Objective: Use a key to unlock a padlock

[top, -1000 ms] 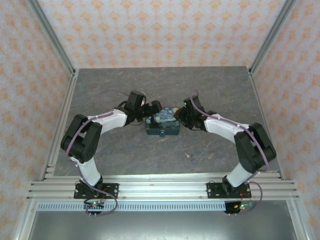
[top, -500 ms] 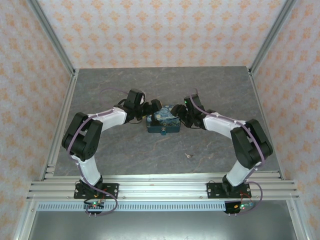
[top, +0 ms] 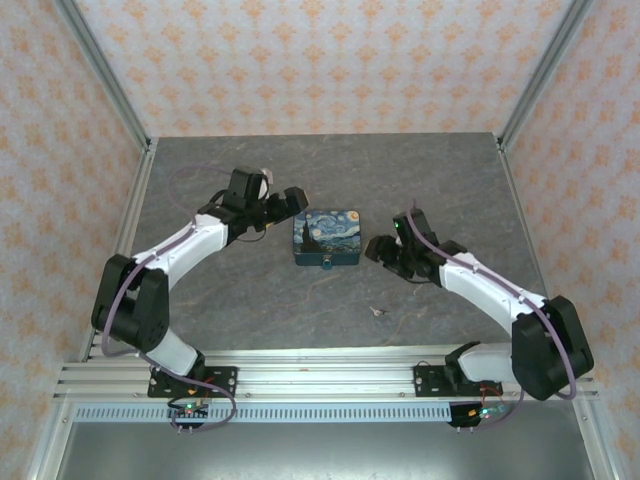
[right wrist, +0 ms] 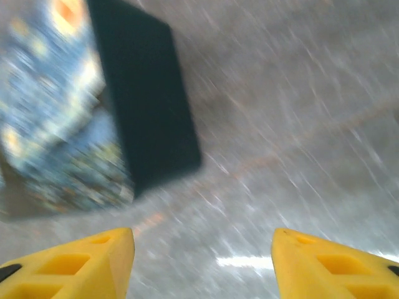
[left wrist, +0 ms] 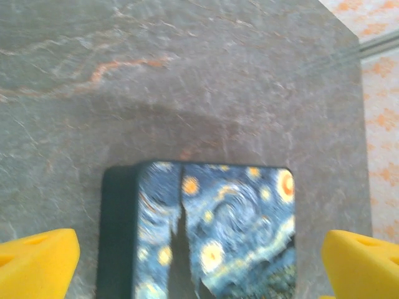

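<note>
L gripper (top: 293, 200) wide open, empty, just left of painted box (top: 327, 235); on its wrist cam the box sits ahead, between the yellow fingers (left wrist: 37, 261). R gripper (top: 377, 248) open too, empty, just right of box, not touching. Padlock (top: 325, 266) at box's near edge, mid. Key (top: 377, 311) flat on table (top: 450, 180), closer to the bases, apart from both grippers.

Grey stone-look table (top: 250, 310) with painted box (top: 327, 238), small key (top: 377, 311)

Peach floral-patterned walls (top: 320, 60) enclose a grey stone-look table (top: 280, 310) framed by aluminium rails (top: 320, 375).
</note>
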{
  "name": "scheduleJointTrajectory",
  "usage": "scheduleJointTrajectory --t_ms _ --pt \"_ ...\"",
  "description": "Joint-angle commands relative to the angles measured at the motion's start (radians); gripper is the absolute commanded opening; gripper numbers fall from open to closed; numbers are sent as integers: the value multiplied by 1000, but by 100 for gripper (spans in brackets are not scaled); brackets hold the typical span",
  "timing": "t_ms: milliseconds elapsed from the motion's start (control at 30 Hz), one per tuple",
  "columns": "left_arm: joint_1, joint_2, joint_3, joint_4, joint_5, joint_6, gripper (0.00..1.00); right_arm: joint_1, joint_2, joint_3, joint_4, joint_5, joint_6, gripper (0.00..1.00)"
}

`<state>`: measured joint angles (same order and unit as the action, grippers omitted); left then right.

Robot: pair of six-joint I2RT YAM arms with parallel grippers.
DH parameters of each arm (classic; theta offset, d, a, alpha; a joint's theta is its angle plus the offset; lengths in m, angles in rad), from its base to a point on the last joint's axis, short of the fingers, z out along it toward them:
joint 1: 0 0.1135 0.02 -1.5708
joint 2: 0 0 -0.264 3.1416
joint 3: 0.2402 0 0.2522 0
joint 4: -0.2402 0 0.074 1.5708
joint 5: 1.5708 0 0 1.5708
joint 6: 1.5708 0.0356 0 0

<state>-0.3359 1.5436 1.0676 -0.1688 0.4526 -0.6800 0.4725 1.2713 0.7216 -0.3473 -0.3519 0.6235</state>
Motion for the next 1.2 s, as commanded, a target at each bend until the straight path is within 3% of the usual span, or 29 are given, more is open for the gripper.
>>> scheduleJointTrajectory --t_ms 0,367,1167 --pt "-50 -57 -32 -73 20 5 100 39 -25 -52 -102 -24 -69 60" --pt "-131 -108 -98 -46 11 -28 100 125 -26 -153 -41 -14 -22 58" --pt "-134 -57 -126 30 32 -49 100 241 13 -102 -123 -8 12 50"
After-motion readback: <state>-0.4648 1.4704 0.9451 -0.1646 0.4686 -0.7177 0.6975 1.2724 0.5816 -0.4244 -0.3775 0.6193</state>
